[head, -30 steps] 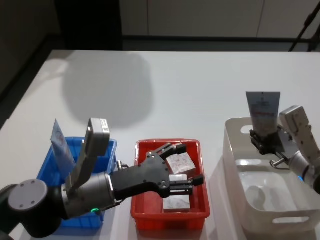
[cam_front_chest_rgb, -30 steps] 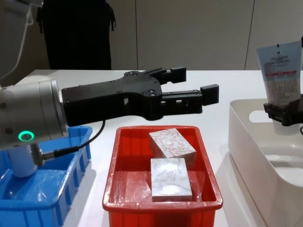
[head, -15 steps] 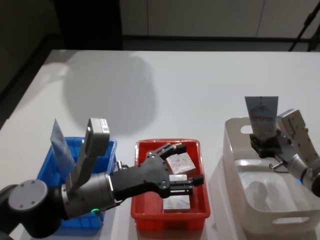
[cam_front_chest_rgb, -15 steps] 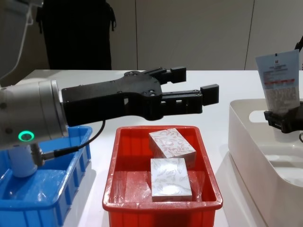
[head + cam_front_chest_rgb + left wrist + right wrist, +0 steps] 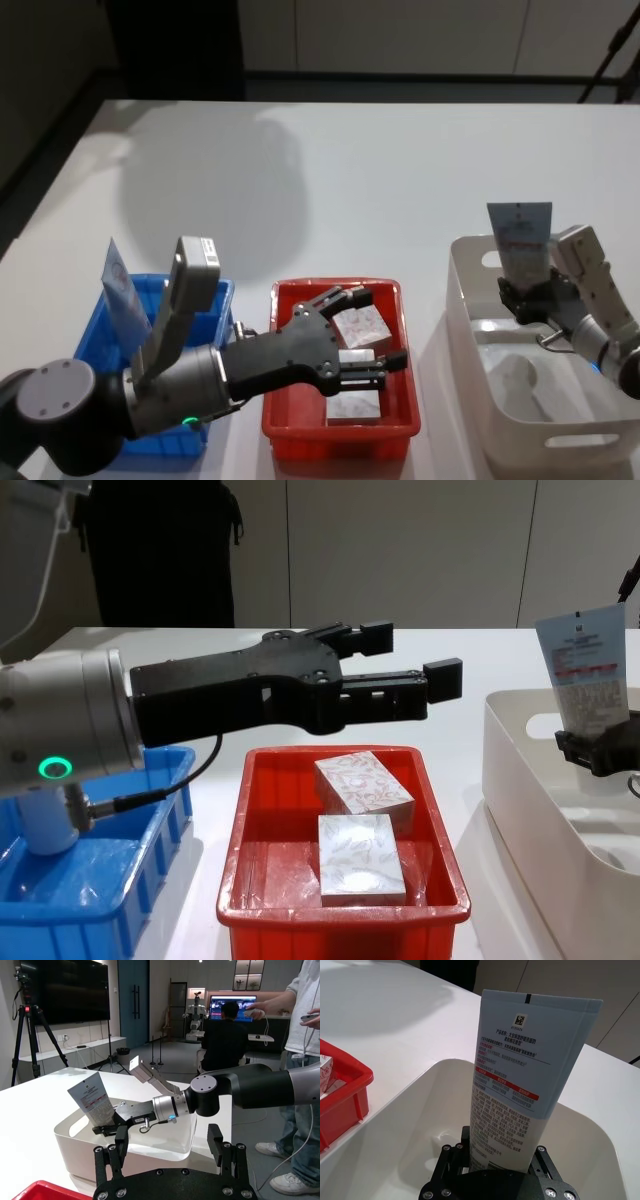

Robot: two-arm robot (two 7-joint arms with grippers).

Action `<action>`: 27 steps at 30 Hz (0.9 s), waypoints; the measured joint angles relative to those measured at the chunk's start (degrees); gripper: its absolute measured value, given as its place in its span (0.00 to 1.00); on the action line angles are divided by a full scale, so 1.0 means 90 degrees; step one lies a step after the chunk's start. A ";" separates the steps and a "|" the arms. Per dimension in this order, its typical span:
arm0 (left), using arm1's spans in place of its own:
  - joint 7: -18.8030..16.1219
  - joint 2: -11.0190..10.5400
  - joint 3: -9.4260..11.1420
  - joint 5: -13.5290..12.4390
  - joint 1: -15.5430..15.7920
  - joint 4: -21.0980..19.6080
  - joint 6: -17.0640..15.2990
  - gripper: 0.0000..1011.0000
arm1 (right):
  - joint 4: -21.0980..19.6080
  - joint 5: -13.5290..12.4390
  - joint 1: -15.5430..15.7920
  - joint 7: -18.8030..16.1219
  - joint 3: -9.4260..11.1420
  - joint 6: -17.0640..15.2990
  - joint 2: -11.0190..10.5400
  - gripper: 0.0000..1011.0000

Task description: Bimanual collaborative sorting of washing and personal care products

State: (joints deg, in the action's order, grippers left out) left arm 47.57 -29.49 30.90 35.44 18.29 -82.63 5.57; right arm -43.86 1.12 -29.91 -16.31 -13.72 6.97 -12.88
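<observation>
The right gripper [image 5: 526,297] is clamped on the lower end of the pale blue plastic squeeze tube with fine print [image 5: 521,235], which rises from it toward 12 o'clock over the white handled plastic tub [image 5: 462,330] at the table's 4 o'clock. The left gripper [image 5: 377,328], fingers spread and empty, hovers over the red plastic crate [image 5: 283,425] at 6 o'clock, where two white leaf-patterned boxes [image 5: 362,780] lie.

The pale blue tube [image 5: 522,240] is standing straight up in the right hand [image 5: 527,296], over the white tub [image 5: 462,290]. Two white boxes [image 5: 362,782] are lying close together in the red crate [image 5: 243,832]. A pale squeeze tube is standing in the blue crate [image 5: 166,818].
</observation>
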 joint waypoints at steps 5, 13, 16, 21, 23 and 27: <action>0.0000 0.0000 0.0000 0.0000 0.0000 0.0000 0.0000 0.99 | 0.0086 0.0031 -0.0036 -0.0002 -0.0006 0.0001 0.0015 0.49; 0.0000 0.0000 0.0000 0.0000 0.0000 0.0000 0.0000 0.99 | 0.0249 0.0061 -0.0115 0.0009 -0.0004 -0.0005 0.0050 0.49; 0.0000 0.0000 0.0000 0.0000 0.0000 0.0000 0.0000 0.99 | 0.0295 0.0060 -0.0138 0.0009 0.0003 -0.0024 0.0064 0.49; 0.0000 0.0000 0.0000 0.0000 0.0000 0.0000 0.0000 0.99 | 0.0344 0.0045 -0.0169 0.0011 0.0033 -0.0107 0.0093 0.49; 0.0000 0.0000 0.0000 0.0000 0.0000 0.0000 0.0000 0.99 | 0.0353 0.0041 -0.0176 0.0015 0.0041 -0.0126 0.0099 0.49; 0.0000 0.0000 0.0000 0.0000 0.0000 0.0000 0.0000 0.99 | 0.0353 0.0040 -0.0175 0.0016 0.0042 -0.0127 0.0096 0.49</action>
State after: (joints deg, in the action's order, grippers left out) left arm 47.57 -29.49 30.90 35.44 18.29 -82.63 5.57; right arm -40.69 1.48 -31.48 -16.17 -13.35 5.83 -12.01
